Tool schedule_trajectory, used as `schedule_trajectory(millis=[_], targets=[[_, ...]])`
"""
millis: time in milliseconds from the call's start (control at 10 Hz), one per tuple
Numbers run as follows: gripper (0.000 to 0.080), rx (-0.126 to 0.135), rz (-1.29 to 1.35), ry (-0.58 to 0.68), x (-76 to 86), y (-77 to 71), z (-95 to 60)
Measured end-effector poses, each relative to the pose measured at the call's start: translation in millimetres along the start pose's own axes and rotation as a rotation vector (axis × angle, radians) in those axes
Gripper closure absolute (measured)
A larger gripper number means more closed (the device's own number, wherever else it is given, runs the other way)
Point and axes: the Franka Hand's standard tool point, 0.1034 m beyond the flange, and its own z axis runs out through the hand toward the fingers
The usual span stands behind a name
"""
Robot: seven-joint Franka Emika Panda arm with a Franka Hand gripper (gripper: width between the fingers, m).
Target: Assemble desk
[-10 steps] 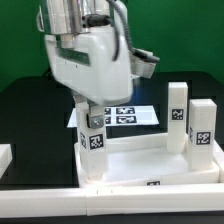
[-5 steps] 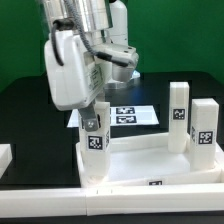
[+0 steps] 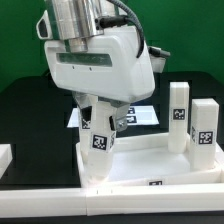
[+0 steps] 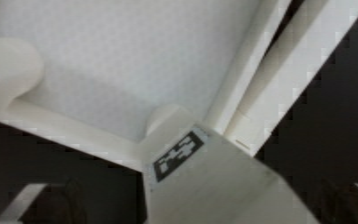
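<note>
The white desk top (image 3: pixel 150 166) lies with its rim up at the front of the black table. Four short tagged legs stand in its corners. Two legs (image 3: pixel 96 142), one behind the other, are at the exterior view's left, and two more legs (image 3: pixel 178 114) (image 3: pixel 203 127) are at its right. My gripper (image 3: pixel 100 122) hangs over the front left leg, open, with a finger on either side of the leg's upper end. In the wrist view that leg (image 4: pixel 220 180) and its tag lie between my dark fingers (image 4: pixel 37 205), with my gripper (image 4: pixel 202 212) spread wide. The desk top (image 4: pixel 140 70) lies beyond.
The marker board (image 3: pixel 140 116) lies flat behind the desk top, partly hidden by the arm. A long white border bar (image 3: pixel 60 205) runs along the table's front edge. Another bar end (image 3: pixel 5 155) shows at the exterior view's left. A green wall stands behind.
The wrist has turned round above the front left leg and the arm's bulk now faces the camera. The jaws have spread apart and let go of that leg, which stays upright.
</note>
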Motion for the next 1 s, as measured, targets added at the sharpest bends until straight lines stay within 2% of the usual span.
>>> schedule_trajectory(millis=[100, 200, 300, 400, 600, 700, 1000], targets=[[0.0151, -0.009, -0.139, 0.008, -0.2, -0.6, 0.1], [0.0151, -0.03, -0.387, 0.034, -1.6, -5.6, 0.6], [0.0151, -0.029, -0.468, 0.04, -1.0, -5.7, 0.6], [0.0151, -0.03, -0.443, 0.04, -0.8, -5.1, 1.2], [0.041, -0.029, -0.394, 0.04, -0.7, -4.8, 1.6], [0.0498, -0.034, -0.325, 0.042, 1.5, -1.4, 1.6], [0.0511, -0.03, -0.025, 0.046, 13.8, 3.8, -3.0]])
